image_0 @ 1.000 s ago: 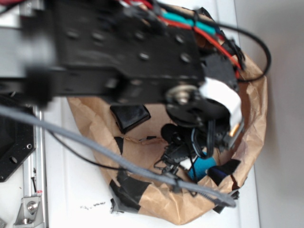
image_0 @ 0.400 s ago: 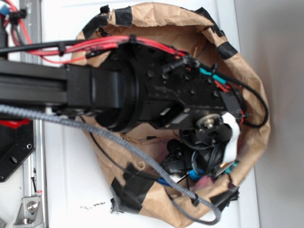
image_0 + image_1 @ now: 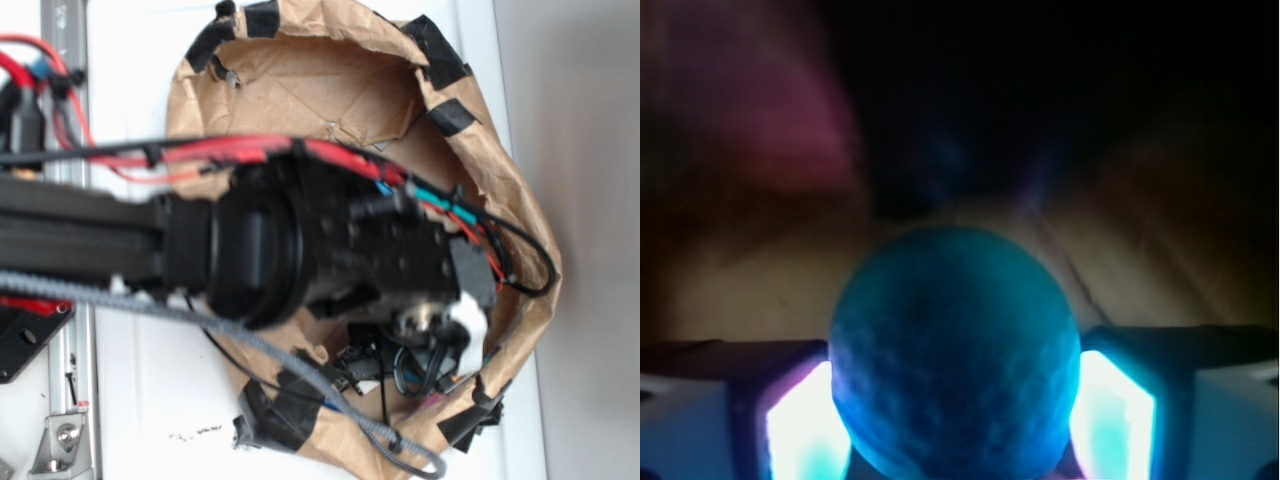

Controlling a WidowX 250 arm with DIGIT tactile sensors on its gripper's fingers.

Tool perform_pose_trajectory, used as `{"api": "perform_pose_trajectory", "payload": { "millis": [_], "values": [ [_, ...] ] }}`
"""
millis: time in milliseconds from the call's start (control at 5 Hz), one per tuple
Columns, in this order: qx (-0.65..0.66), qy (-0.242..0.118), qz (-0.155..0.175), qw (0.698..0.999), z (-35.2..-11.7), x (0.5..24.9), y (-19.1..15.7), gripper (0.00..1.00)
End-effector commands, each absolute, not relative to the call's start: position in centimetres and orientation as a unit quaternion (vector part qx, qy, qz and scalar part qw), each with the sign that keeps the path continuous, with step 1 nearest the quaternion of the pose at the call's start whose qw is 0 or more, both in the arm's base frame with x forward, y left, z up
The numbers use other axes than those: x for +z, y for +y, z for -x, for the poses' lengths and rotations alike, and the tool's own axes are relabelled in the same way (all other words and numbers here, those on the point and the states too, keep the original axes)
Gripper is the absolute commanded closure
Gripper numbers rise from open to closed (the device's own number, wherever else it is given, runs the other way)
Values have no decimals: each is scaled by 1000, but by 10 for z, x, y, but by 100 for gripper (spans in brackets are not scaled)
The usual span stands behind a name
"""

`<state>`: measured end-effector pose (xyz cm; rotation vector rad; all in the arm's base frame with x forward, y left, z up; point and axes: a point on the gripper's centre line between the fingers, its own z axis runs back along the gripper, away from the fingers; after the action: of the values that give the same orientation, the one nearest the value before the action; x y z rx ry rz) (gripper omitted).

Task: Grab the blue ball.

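while the arm point(image 3: 300, 250) reaches down into the brown paper bag point(image 3: 330, 90) on the white counter point(image 3: 140, 420), the blue ball point(image 3: 955, 350) sits between the 2 jaws, both pads point(image 3: 800, 430) touching its sides, so the gripper point(image 3: 955, 440) pinches it near the bag's lower right wall.

The blue ball point(image 3: 955, 355) is a round teal-blue sphere with a faintly dimpled, matte surface, filling the lower middle of the wrist view in dim light, while in the exterior view it is hidden under the arm.
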<state>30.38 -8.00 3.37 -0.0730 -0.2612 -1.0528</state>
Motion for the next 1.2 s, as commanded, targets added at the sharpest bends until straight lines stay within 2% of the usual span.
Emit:
{"api": "perform_pose_trajectory", "payload": {
  "millis": [0, 200, 400, 600, 800, 1000],
  "values": [
    [-419, -145, 54, 895, -310, 79, -73, 100],
    [-393, -160, 42, 904, -312, 124, -54, 100],
    [-359, -160, 20, 919, -307, 172, -34, 100],
    [-249, -154, -32, 956, -297, 193, -19, 100],
    [-124, -114, -15, 986, -283, 202, -9, 100],
    [-31, -42, -11, 999, -279, 197, -8, 100]
  ]
}}
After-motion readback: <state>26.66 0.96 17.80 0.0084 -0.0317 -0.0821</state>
